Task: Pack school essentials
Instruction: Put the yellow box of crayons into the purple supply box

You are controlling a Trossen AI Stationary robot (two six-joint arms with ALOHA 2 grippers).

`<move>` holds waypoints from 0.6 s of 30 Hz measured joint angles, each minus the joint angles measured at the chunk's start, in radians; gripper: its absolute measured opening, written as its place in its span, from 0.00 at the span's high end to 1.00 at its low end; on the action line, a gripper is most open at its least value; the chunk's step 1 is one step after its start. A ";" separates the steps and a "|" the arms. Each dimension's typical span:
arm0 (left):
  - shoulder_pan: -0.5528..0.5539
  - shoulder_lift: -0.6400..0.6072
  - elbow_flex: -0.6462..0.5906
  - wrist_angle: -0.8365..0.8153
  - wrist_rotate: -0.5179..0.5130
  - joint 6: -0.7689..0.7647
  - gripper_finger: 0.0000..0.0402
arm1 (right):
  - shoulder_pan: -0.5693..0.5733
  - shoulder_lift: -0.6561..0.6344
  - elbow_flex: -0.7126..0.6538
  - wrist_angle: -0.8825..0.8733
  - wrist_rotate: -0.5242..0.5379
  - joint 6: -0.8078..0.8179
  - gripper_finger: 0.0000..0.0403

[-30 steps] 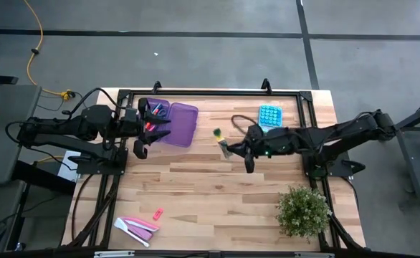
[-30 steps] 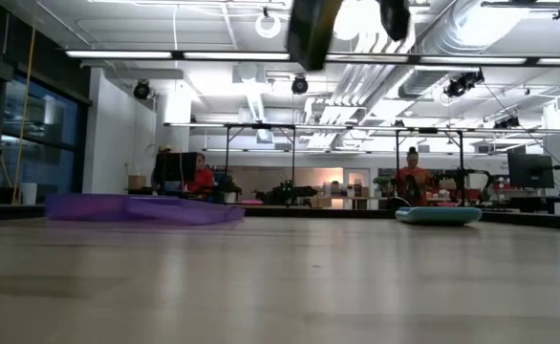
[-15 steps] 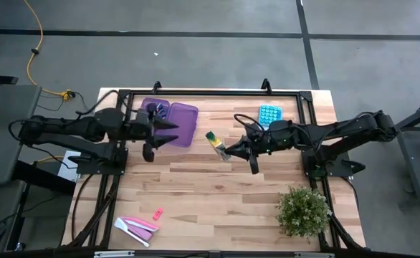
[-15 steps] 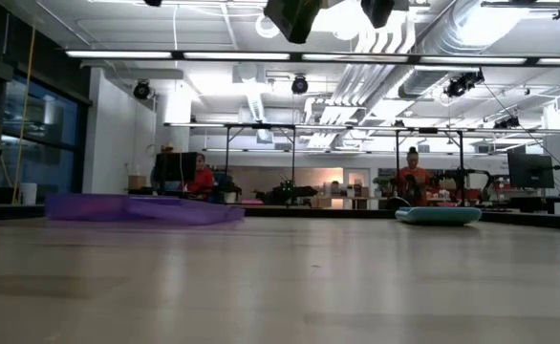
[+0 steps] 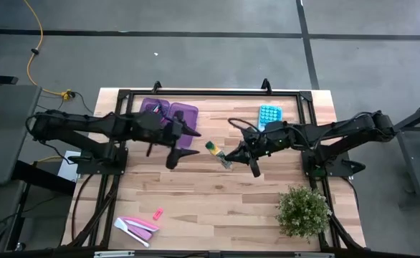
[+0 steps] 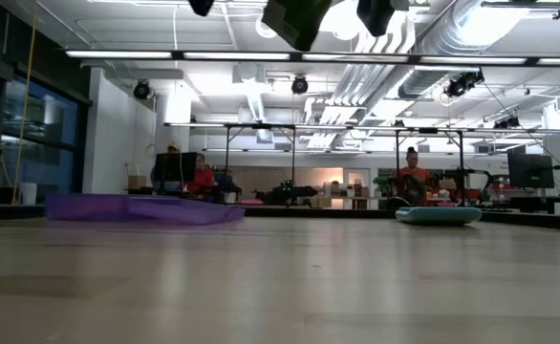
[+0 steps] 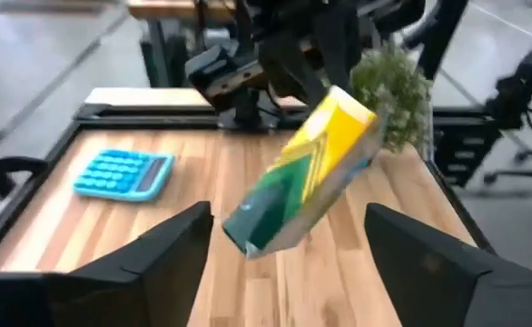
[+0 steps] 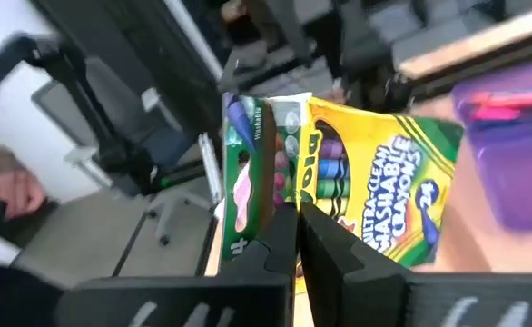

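Midway across the worktop (image 5: 196, 188), near frame centre, the right gripper (image 5: 228, 155) has its fingers clenched on the yellow-green crayon box (image 5: 216, 152), seemingly lifted. Just left, the left gripper (image 5: 191, 142) faces it, fingers spread, empty.

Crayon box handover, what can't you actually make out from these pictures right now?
- Purple case contents: high view, left arm covers part, pieces too small.
- Items at the table's near corner: high view, too small to identify.
- Crayon box far end: left wrist view, right gripper covers it.
- Both grippers: low view, cut off by the top edge.
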 joint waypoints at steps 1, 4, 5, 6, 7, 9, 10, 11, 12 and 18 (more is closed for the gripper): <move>0.004 0.024 0.021 -0.013 0.021 0.002 0.29 | 0.004 0.010 0.000 0.009 -0.016 0.005 1.00; 0.021 0.088 0.066 -0.054 0.159 -0.017 0.27 | 0.006 0.035 0.000 0.012 -0.049 0.013 1.00; 0.024 0.110 0.074 -0.052 0.208 -0.021 0.27 | 0.006 0.043 0.000 0.015 -0.065 0.013 1.00; 0.023 0.129 0.078 -0.059 0.247 -0.021 0.26 | 0.005 0.053 0.000 0.026 -0.083 0.014 1.00; 0.023 0.148 0.083 -0.063 0.269 -0.016 0.26 | 0.006 0.061 0.000 0.039 -0.092 0.013 1.00; 0.021 0.179 0.092 -0.058 0.279 -0.004 0.26 | 0.006 0.071 0.000 0.059 -0.108 0.016 1.00; 0.021 0.189 0.092 -0.057 0.285 -0.003 0.26 | 0.006 0.074 0.000 0.067 -0.119 0.020 1.00; 0.021 0.199 0.092 -0.053 0.295 -0.004 0.26 | 0.006 0.074 0.000 0.064 -0.123 0.020 1.00; 0.022 0.211 0.092 -0.048 0.305 -0.008 0.26 | 0.006 0.074 0.000 0.063 -0.125 0.020 1.00; 0.016 0.239 0.092 -0.044 0.324 0.010 0.26 | 0.005 0.074 0.000 0.073 -0.145 0.021 1.00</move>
